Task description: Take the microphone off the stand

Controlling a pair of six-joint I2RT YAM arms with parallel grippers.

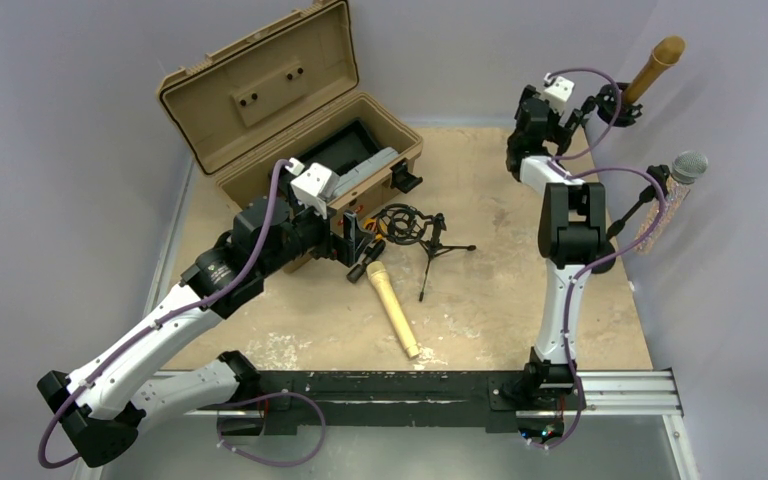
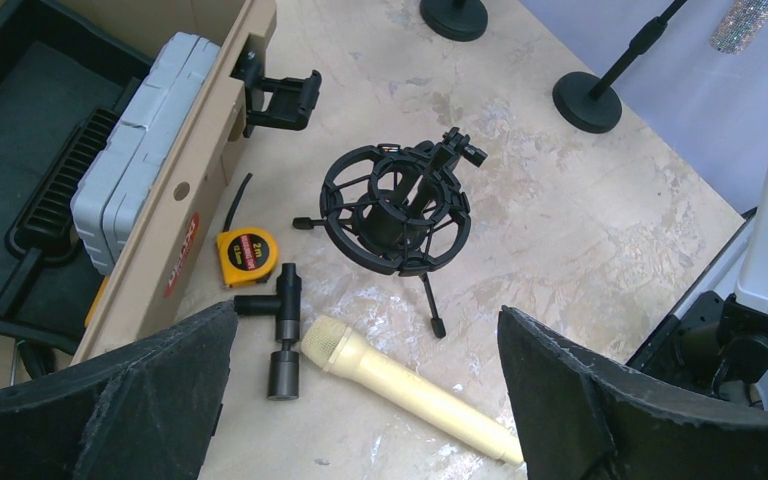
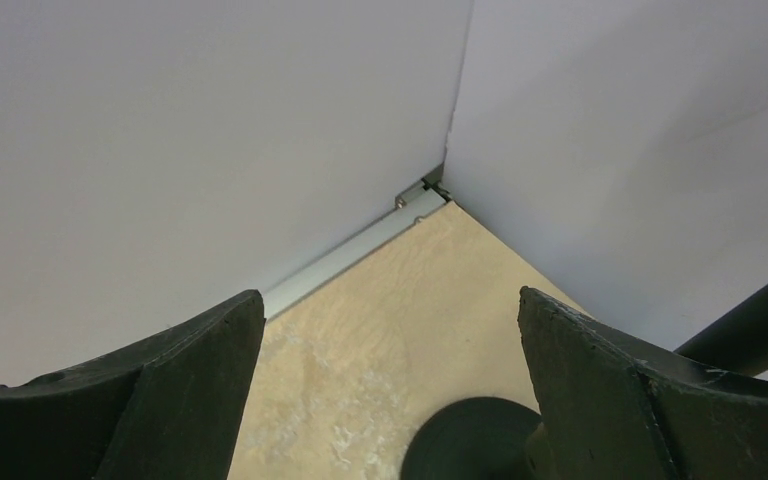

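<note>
A gold-brown microphone [image 1: 657, 66] sits tilted in the clip of a stand at the back right corner. My right gripper [image 1: 603, 106] is beside that clip, just left of it; in the right wrist view the gripper [image 3: 390, 295] is open and empty above the stand's round black base [image 3: 472, 440]. A second microphone with a silver grille [image 1: 689, 166] and glitter body sits on another stand. A cream microphone [image 1: 392, 307] lies loose on the table, also in the left wrist view [image 2: 410, 390]. My left gripper [image 1: 357, 243] is open and empty above it [image 2: 367, 315].
An open tan toolbox [image 1: 290, 120] stands at the back left with a grey case [image 2: 145, 140] inside. A black shock mount on a small tripod [image 2: 400, 205], a yellow tape measure [image 2: 248, 256] and a black T-shaped adapter [image 2: 280, 335] lie mid-table. Walls close the back and right sides.
</note>
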